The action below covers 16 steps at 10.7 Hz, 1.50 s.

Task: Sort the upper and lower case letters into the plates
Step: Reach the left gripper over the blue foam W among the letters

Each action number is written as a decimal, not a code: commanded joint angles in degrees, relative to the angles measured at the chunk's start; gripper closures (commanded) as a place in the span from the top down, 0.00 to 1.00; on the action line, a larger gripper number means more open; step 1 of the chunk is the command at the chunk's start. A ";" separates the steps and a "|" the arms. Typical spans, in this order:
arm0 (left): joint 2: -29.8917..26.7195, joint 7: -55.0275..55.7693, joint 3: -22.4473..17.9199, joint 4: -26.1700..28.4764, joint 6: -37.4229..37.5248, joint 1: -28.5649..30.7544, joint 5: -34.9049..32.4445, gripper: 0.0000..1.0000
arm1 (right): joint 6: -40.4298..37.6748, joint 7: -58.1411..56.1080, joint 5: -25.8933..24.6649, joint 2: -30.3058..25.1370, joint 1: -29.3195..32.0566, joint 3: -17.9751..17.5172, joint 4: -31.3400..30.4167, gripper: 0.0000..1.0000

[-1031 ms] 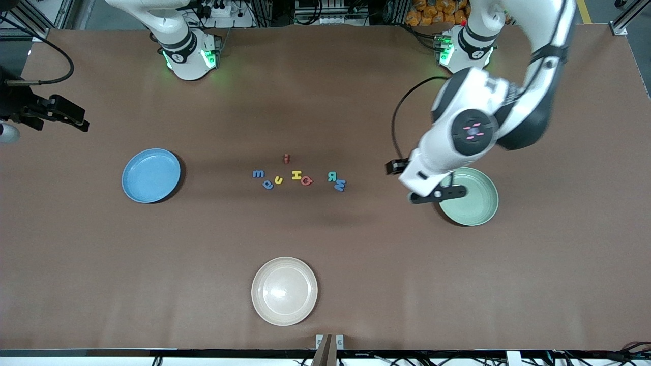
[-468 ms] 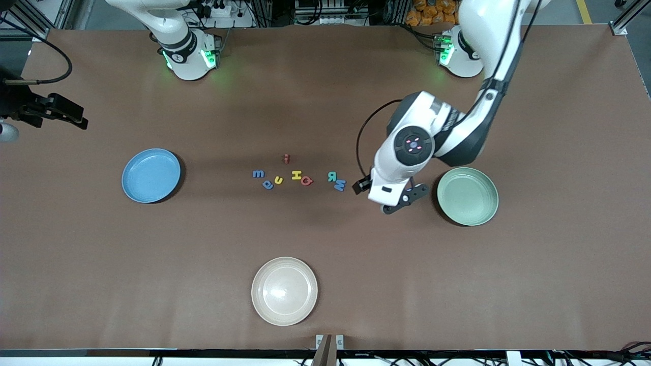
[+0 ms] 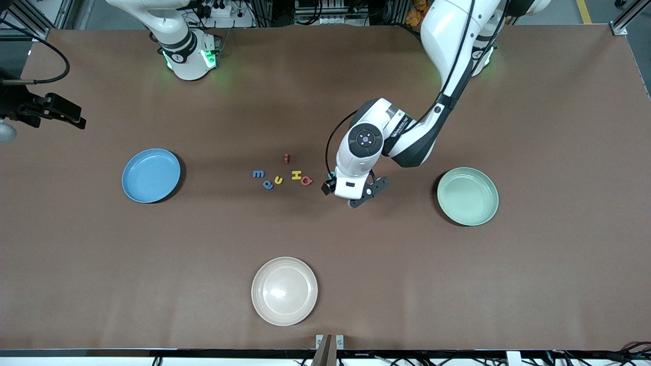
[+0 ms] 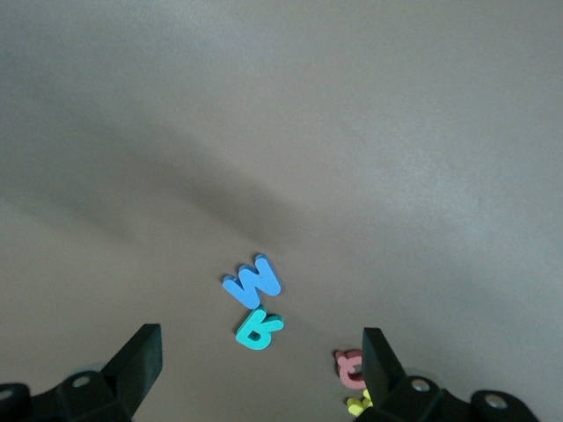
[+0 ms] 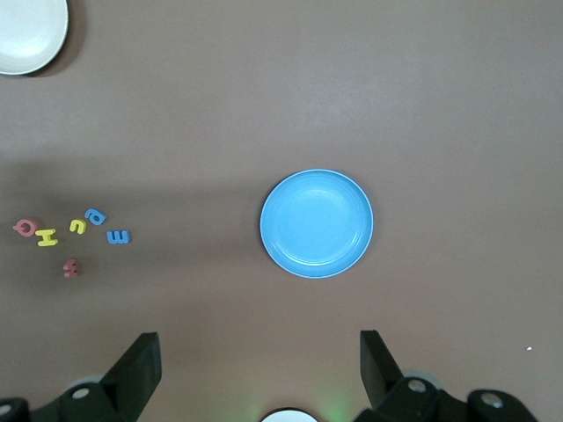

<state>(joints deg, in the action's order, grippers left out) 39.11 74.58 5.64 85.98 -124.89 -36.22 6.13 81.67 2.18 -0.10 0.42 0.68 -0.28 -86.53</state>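
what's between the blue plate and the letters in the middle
Nothing: in the front view only bare brown table separates the light blue plate from the nearest letter, the blue m. The right wrist view shows the same.

Eight toy letters [image 3: 278,179]; three plates: light blue plate [image 3: 151,175], mint green plate [image 3: 468,196], cream plate [image 3: 284,291].

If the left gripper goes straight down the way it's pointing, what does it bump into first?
Probably the blue W or the teal R beside it. The left gripper hangs open over that pair, pointing down at the table. It's hard to tell how high it is, so which letter comes first is unclear.
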 commanded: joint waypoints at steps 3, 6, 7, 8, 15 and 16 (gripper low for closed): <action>3.16 12.50 -0.90 -0.55 -4.13 -0.95 0.47 1.00 | -0.81 -0.86 0.89 0.37 1.17 -0.51 1.10 1.00; 5.53 16.45 -0.90 0.50 -5.97 -1.56 0.47 1.00 | -0.81 -0.86 0.89 0.37 0.82 -0.51 1.18 1.00; 6.06 17.17 -0.98 0.68 -6.50 -1.57 0.55 1.00 | -0.81 -0.86 0.89 0.37 0.91 -0.51 1.18 1.00; 6.59 18.22 -0.90 0.33 -7.12 -1.66 0.55 1.00 | -0.81 -0.78 0.89 0.37 0.56 -0.60 1.18 1.00; 8.18 19.37 -1.07 0.68 -8.18 -3.33 -1.20 1.00 | -0.28 -0.59 1.77 0.72 0.99 -0.69 1.10 1.00; 8.61 19.37 -1.16 0.68 -8.18 -3.42 -1.38 1.00 | -0.46 -0.69 1.77 0.89 1.17 -0.60 1.01 1.00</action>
<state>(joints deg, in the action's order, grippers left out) 47.24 92.43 5.08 86.62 -132.29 -38.98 5.95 81.82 1.90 0.64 0.53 0.73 -0.58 -86.49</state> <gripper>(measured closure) 0.000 0.000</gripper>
